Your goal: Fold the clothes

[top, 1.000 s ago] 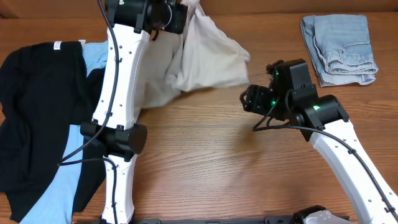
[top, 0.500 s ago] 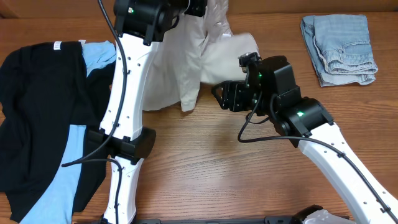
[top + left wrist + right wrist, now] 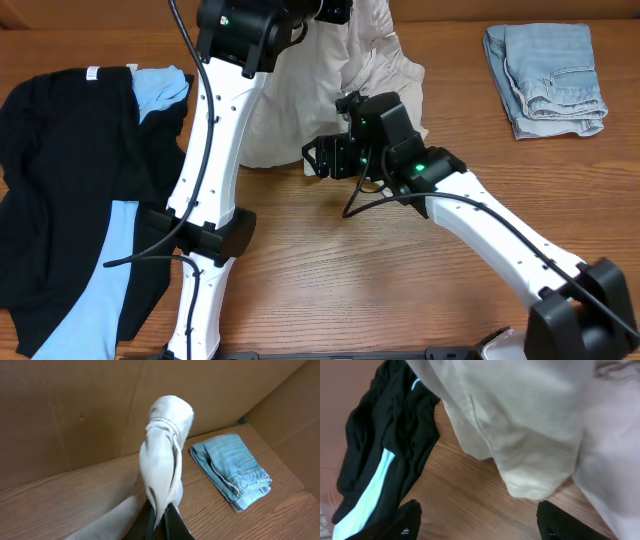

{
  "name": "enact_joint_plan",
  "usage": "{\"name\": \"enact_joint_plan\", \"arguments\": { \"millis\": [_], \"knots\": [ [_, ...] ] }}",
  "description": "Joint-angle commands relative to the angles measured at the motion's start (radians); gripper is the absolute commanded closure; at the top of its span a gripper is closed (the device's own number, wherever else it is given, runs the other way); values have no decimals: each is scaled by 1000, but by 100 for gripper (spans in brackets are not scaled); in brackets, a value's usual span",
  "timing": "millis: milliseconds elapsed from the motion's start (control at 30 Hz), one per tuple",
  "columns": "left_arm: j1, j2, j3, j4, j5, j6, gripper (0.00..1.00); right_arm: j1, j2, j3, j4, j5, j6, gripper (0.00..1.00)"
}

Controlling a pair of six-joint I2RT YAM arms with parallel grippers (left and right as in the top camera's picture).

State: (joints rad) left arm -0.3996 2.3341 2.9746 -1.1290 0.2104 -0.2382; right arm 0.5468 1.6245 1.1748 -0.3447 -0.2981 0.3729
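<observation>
**A thin pinch and a loose hem**

From overhead, my left claw [image 3: 343, 12] held the large beige khaki shorts [image 3: 290, 115] up at the far edge of the wooden table [image 3: 330, 280], with their lower part draped on it. My right claw [image 3: 318, 160] sat just beside that drape. The crumpled black garment [image 3: 60, 150] and the light-blue shirt [image 3: 160, 85] lay to one side, and the folded pale denim shorts [image 3: 545, 75] lay well apart on the other.

In the left wrist view, that claw was clamped on a narrow bunch of the shorts. I judged the bite slight enough to slip if the cloth were tugged.

In the right wrist view, my fingers [image 3: 410, 512] stood wide apart with nothing between them. Closing there could have caught only one layer, or missed and twisted the shorts.
</observation>
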Motion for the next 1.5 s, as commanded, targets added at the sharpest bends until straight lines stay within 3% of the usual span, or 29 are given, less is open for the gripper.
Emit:
{"name": "enact_joint_plan", "arguments": {
  "millis": [0, 300, 600, 900, 933, 1000, 1233, 1467],
  "knots": [
    [-2, -61, 35, 19, 31, -26, 96, -1, 39, 5, 39, 28, -10, 21],
    [-2, -118, 35, 27, 31, -32, 96, -1, 114, 5, 145, 100, -6, 19],
    [-2, -126, 35, 23, 128, -69, 96, -1, 156, 5, 217, 146, -4, 16],
    [-3, -126, 35, 27, 168, -137, 96, -1, 156, 5, 262, 179, 2, 63],
    [-3, -126, 35, 27, 177, -138, 96, -1, 156, 5, 262, 179, 5, 78],
    [-3, -126, 35, 27, 177, -144, 96, -1, 155, 5, 255, 178, 5, 93],
    [2, -128, 35, 23, 174, -143, 96, -8, 113, 5, 149, 171, 5, 96],
    [41, -135, 35, 23, 136, -144, 96, -11, -71, 5, -117, 163, -4, 96]
  ]
}}
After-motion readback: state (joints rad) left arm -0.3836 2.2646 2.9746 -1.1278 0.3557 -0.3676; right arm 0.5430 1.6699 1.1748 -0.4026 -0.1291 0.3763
